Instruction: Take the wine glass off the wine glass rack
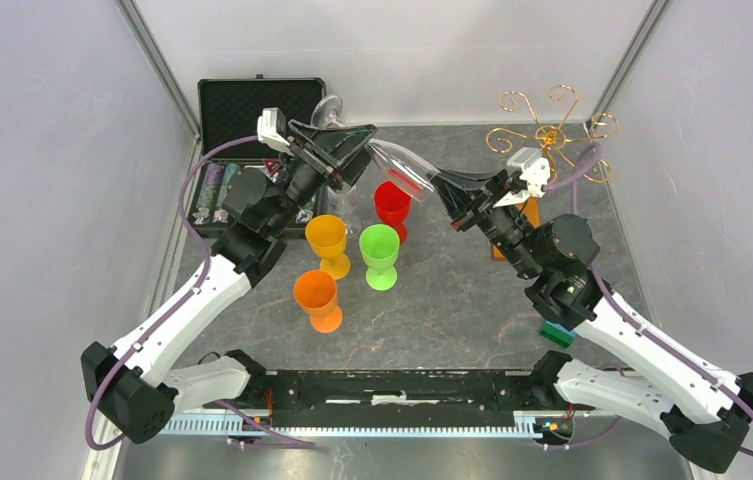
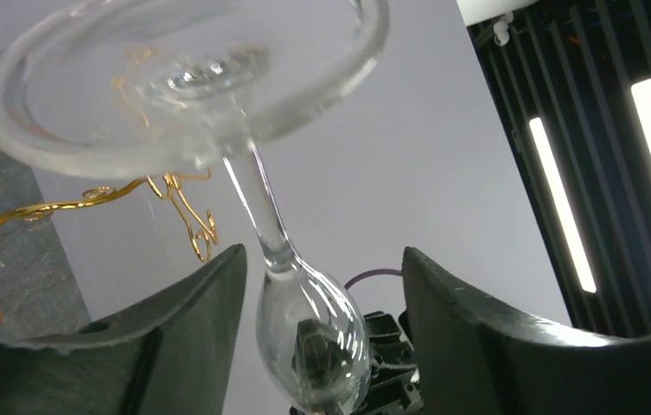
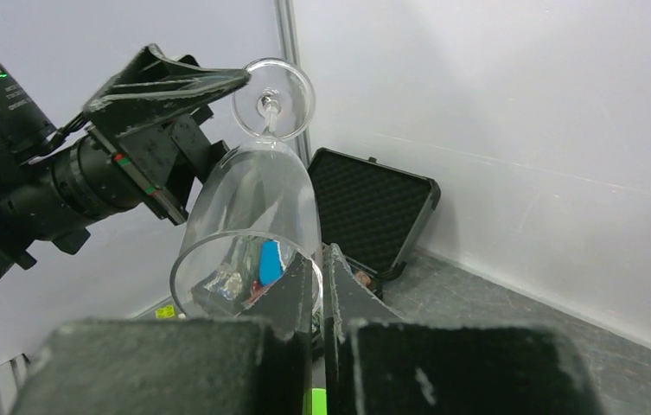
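Observation:
The clear wine glass [image 1: 397,165] hangs tilted in the air between my two arms, off the wine glass rack [image 1: 549,132]. My right gripper [image 3: 322,290] is shut on the rim of the bowl [image 3: 252,216], one finger inside the glass and one outside. My left gripper [image 2: 322,294] is open, with the stem [image 2: 257,207] between its spread fingers [image 2: 179,320] and touching neither; the foot [image 2: 183,78] fills the top of that view. The rack's gold curls [image 2: 179,194] stand behind, with its orange-brown base [image 1: 512,215] partly hidden by my right arm.
Red [image 1: 392,205], yellow-orange [image 1: 327,240], green [image 1: 380,255] and orange [image 1: 317,300] plastic goblets stand on the table below the glass. An open black chip case [image 1: 252,110] lies at the back left, behind my left arm. Walls close in on both sides.

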